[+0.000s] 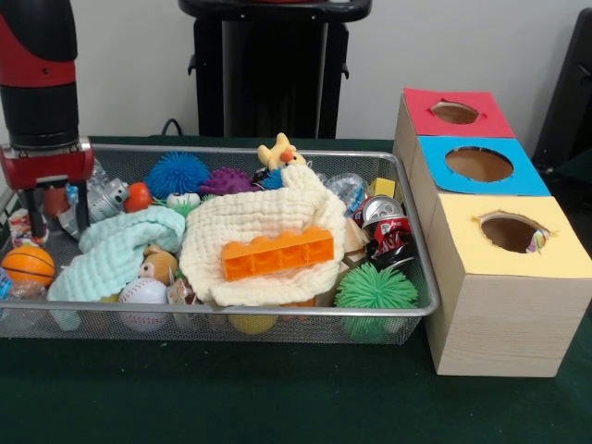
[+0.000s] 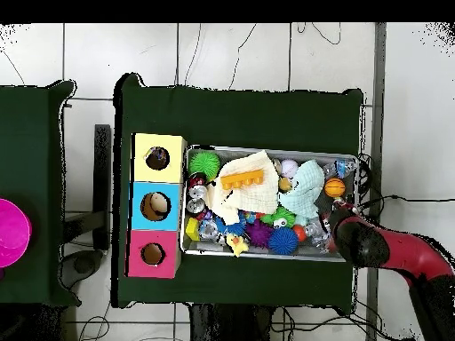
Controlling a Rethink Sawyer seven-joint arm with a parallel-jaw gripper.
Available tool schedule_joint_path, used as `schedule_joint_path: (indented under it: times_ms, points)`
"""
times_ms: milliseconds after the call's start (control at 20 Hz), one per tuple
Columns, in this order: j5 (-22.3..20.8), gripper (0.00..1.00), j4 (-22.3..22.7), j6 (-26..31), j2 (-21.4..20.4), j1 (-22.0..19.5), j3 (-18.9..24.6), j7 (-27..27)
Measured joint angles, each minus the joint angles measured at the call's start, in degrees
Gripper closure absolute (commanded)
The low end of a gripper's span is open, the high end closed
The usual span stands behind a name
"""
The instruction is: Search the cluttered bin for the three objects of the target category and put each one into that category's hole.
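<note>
The wire mesh bin point(image 1: 231, 313) is full of clutter; it also shows in the overhead view point(image 2: 267, 148). My gripper point(image 1: 58, 215) hangs over the bin's left end, open and holding nothing, with its fingertips point(image 1: 37, 217) down among the objects. In the overhead view the gripper point(image 2: 341, 218) is at the bin's right end. A small busy-print piece point(image 1: 22, 228) lies just left of the gripper by the bin wall. The yellow-topped hole point(image 1: 509, 231) is in the nearest wooden box, and a bit of colourful print point(image 1: 537, 242) shows at its right edge. Another small print piece shows beside the baseball.
A cream waffle cloth point(image 1: 259, 227) with an orange brick point(image 1: 277, 252) covers the middle. A mint cloth point(image 1: 120, 250), a basketball point(image 1: 28, 265), a baseball point(image 1: 143, 296), spiky balls point(image 1: 375, 289) and crushed cans point(image 1: 384, 222) lie around it. The blue-topped hole point(image 1: 478, 164) and the red-topped hole point(image 1: 455, 113) stand behind the yellow one.
</note>
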Motion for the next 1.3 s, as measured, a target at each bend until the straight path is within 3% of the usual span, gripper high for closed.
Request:
schedule_joint_path:
  times_ms: [500,900,1300]
  points:
    - [0.0,0.0,0.0,0.0,-0.2,0.1,0.4,0.0]
    - [-0.1,0.0,0.0,0.0,1.7,-3.7,5.5,0.0]
    - [-0.1,0.0,1.3,0.0,2.0,-3.5,6.0,0.0]
